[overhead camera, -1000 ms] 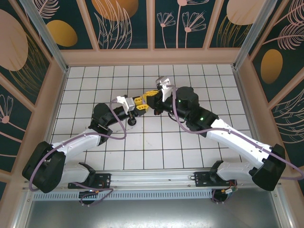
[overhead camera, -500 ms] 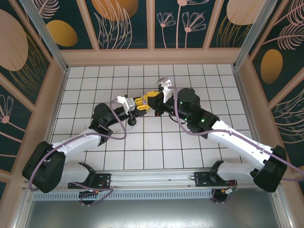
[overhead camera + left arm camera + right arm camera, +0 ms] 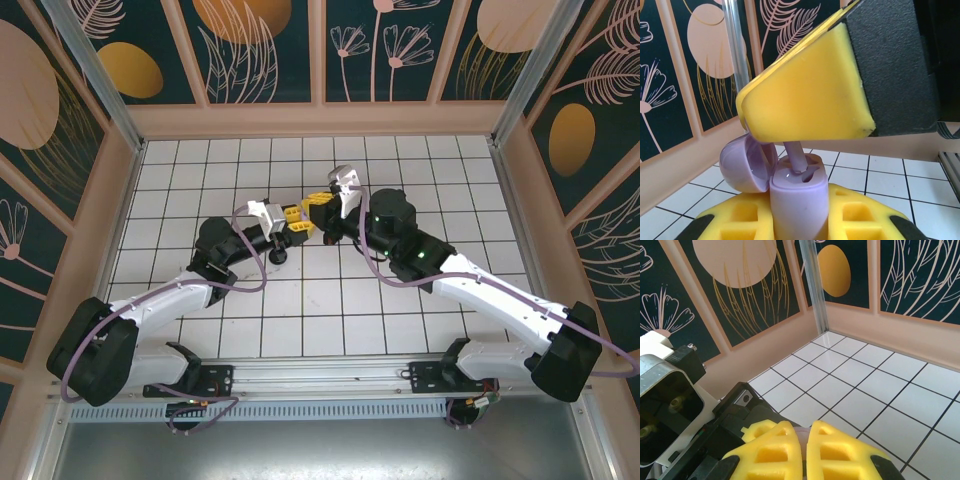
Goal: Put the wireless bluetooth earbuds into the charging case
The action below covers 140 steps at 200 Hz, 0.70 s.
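Note:
My left gripper is shut on an upright lilac charging case, whose lid hangs open to the left. From above, a yellow finger of the right gripper reaches down over the case. It holds a lilac earbud, and the stem tip sits at a slot in the case top. In the right wrist view, my right gripper is shut on a lilac sliver of that earbud. From the top camera, the left gripper and right gripper meet at mid-table.
A small black round object lies on the white tiled table just in front of the left gripper. Peach walls with patterned panels enclose the table on three sides. Both arms reach in from the near edge.
The right arm has shifted slightly left, bringing its gripper closer over the left gripper. The left arm has barely moved.

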Tool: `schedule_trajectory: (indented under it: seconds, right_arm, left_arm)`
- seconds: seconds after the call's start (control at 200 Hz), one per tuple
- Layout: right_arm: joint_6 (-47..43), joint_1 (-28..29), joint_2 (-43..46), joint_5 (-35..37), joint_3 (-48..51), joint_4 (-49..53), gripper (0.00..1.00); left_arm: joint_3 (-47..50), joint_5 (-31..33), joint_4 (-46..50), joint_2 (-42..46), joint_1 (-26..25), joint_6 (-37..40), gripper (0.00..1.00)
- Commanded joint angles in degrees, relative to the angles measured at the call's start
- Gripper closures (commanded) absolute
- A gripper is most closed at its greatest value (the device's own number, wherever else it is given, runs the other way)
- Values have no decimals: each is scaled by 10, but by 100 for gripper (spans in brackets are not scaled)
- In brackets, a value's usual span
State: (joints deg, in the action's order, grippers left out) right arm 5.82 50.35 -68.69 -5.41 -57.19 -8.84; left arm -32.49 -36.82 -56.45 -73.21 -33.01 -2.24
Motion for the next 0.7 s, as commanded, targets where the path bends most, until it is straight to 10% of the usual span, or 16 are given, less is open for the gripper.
schedule_trajectory:
  seconds: [0.0, 0.696]
  right_arm:
    - [-10, 3, -14, 16, 28, 60, 94]
    - [-30, 9, -49, -26, -6, 127, 94]
  left_arm:
    - [-26, -3, -88, 32, -3, -2, 100]
    - [-26, 13, -110, 36, -3, -24, 100]
